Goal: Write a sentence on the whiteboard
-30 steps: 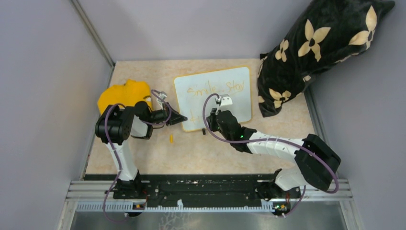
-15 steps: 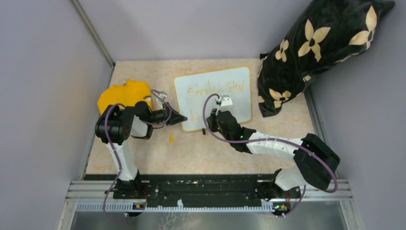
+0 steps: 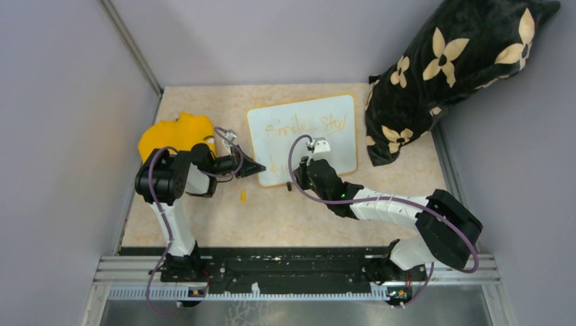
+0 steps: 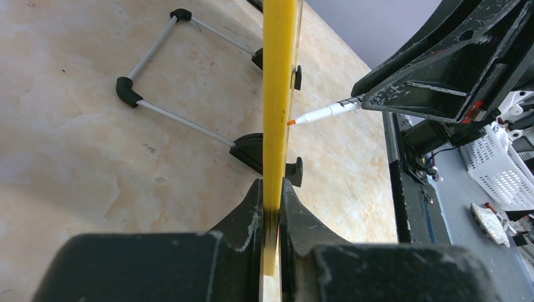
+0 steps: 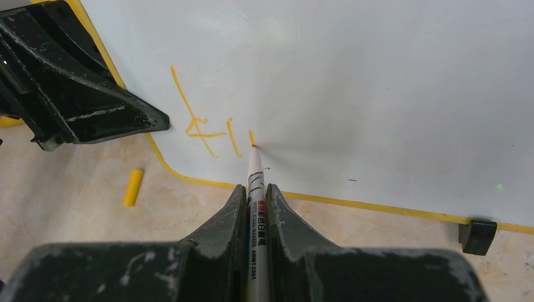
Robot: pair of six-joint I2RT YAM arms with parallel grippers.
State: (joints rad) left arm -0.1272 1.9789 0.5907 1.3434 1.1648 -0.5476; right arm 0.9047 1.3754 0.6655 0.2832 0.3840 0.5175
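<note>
My right gripper [image 5: 255, 192] edged slightly rightward along the lower line of the whiteboard [image 5: 378, 75] with the marker [image 5: 254, 165], and in the top view a little more orange of the sentence [image 5: 204, 129] showed beside my wrist.

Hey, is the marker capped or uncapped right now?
Uncapped. The marker shows a bare orange tip touching the whiteboard; a small yellow piece, perhaps its cap, lies on the table.
</note>
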